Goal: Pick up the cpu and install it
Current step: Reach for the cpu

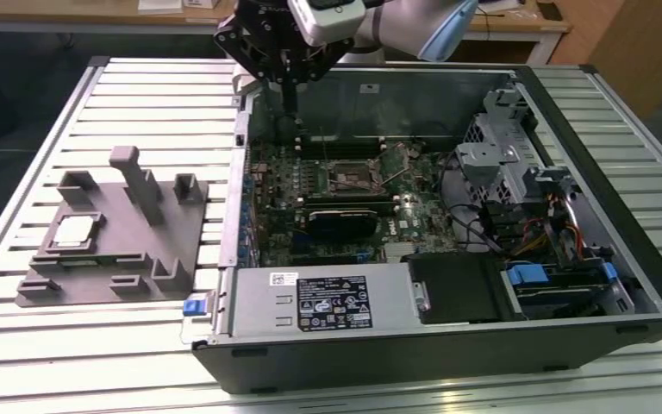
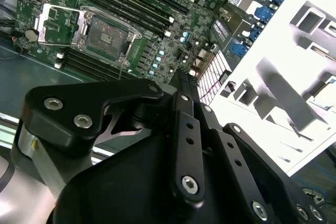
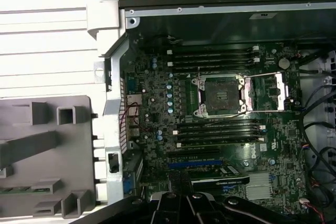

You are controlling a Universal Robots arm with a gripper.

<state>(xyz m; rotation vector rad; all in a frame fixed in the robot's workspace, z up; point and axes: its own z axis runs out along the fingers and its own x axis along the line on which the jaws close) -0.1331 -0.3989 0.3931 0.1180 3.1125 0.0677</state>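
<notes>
Hovering my end effector (image 1: 290,112) over the motherboard, fingers together, empty. The cpu (image 1: 75,231) lies well apart from it on the grey tray (image 1: 90,286). Risk: descending here likely clips the board or the open socket (image 3: 218,95).

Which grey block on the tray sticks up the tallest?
The slim post near the tray's far edge in the exterior view, farther back than the cpu. It rises well above the short stubby blocks around it.

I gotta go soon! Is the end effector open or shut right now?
End effector: closed, holding nothing; the chip sits on the grey tray.
</notes>
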